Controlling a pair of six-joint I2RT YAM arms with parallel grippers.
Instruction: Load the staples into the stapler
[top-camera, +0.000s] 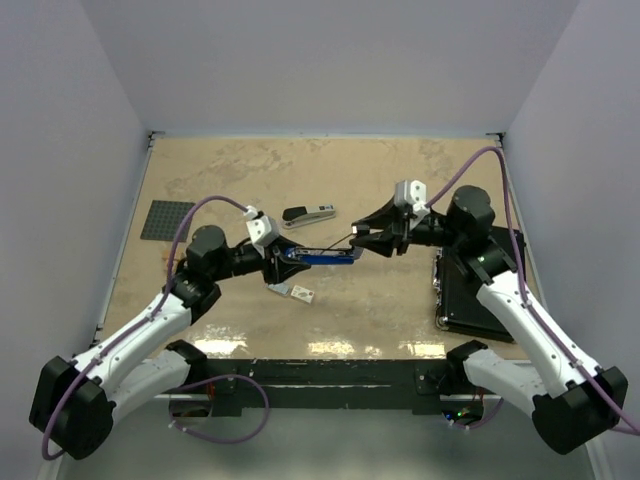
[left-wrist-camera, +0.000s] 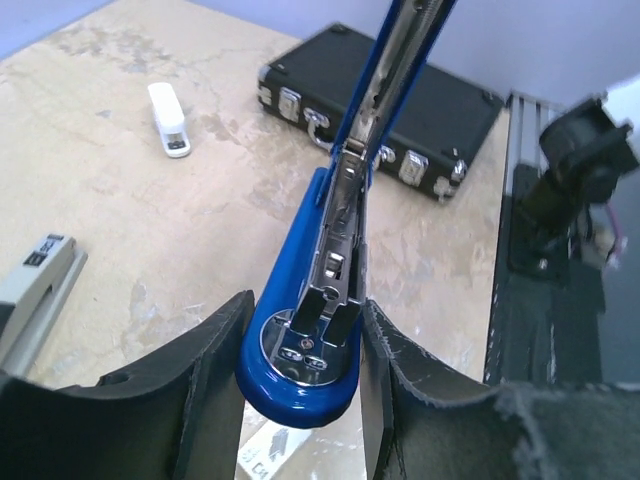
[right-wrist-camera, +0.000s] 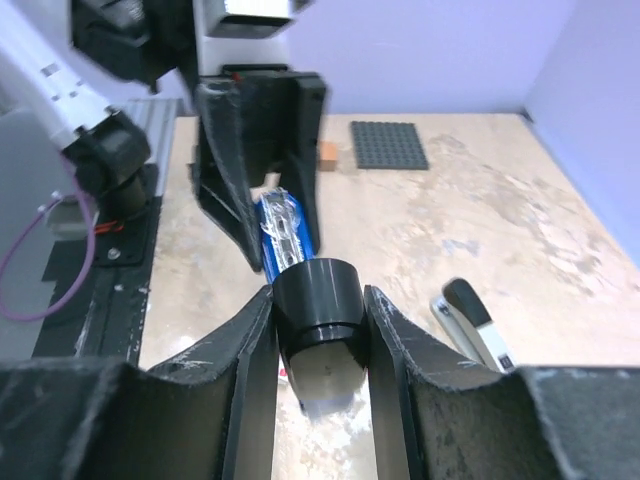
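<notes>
Though blurry, staples (top-camera: 303, 294) near left end effector (top-camera: 274, 262)

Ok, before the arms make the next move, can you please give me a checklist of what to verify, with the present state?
1. Left gripper shut on the front of the blue stapler: ok.
2. Right gripper shut on the tip of the stapler's raised cover: ok.
3. Stapler opened, metal channel exposed: looks ok in the left wrist view.
4. Channel empty and ready for staples: cannot tell.
5. Staples box easy to find, lying on the table just on the near side of the stapler: ok.
6. A free gripper to pick up the box: not ok, both hold the stapler.
</notes>
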